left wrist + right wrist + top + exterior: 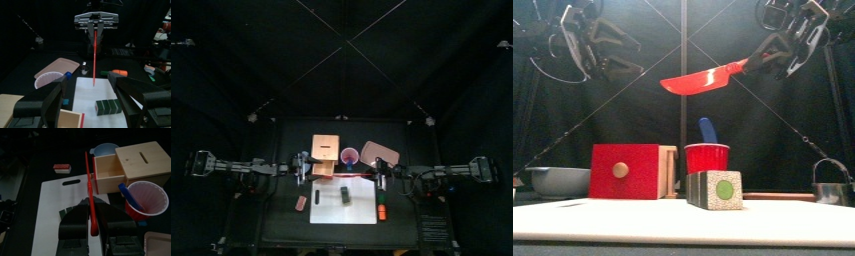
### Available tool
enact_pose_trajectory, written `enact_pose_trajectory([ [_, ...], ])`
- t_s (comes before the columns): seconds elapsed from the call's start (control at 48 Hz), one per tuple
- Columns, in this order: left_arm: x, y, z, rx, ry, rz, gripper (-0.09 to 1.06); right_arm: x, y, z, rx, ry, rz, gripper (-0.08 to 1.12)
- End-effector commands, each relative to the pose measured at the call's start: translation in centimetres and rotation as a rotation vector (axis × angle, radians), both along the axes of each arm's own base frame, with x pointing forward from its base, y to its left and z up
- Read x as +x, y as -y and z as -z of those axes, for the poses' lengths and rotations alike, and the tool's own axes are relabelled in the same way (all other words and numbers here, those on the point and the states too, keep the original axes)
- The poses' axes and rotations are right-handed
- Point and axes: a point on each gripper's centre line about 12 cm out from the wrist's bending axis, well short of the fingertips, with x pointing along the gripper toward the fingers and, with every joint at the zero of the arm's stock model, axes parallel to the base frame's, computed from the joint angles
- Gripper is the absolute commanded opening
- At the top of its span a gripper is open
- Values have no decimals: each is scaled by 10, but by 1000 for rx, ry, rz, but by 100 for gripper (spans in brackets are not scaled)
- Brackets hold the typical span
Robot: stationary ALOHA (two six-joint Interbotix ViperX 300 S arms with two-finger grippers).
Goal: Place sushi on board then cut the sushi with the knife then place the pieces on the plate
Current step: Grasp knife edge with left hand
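While right gripper (98, 25), raised over the white board (647, 222), clamps the red knife (700, 78), left gripper (90, 87) hangs high, jaws apart.

Dark booth, black on every side.
A black back curtain (342, 50) fills the upper half seen from above. Black side curtains (205, 100) close both flanks, and the small black surface (281, 232) lies dimly lit below.

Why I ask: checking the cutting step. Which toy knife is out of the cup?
The red knife, held up by the right gripper; the blue knife stands in the red cup.
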Motion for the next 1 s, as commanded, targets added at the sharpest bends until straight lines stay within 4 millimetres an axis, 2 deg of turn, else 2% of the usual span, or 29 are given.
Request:
enact_pose_trajectory([
  [0.021,13,6,-5,-19,11,12,98,4,0,-4,-6,23,1,45],
  [0.25,35,13,24,-41,-90,20,98,10,0,-1,-12,22,3,45],
  [0.562,62,11,42,-34,-146,12,97,13,-1,-1,-10,32,4,45],
  [0.729,70,11,43,-34,-149,12,96,16,-1,3,-10,27,6,45],
  [1.0,70,11,44,-33,-146,11,96,20,-2,10,-11,6,1,45],
])
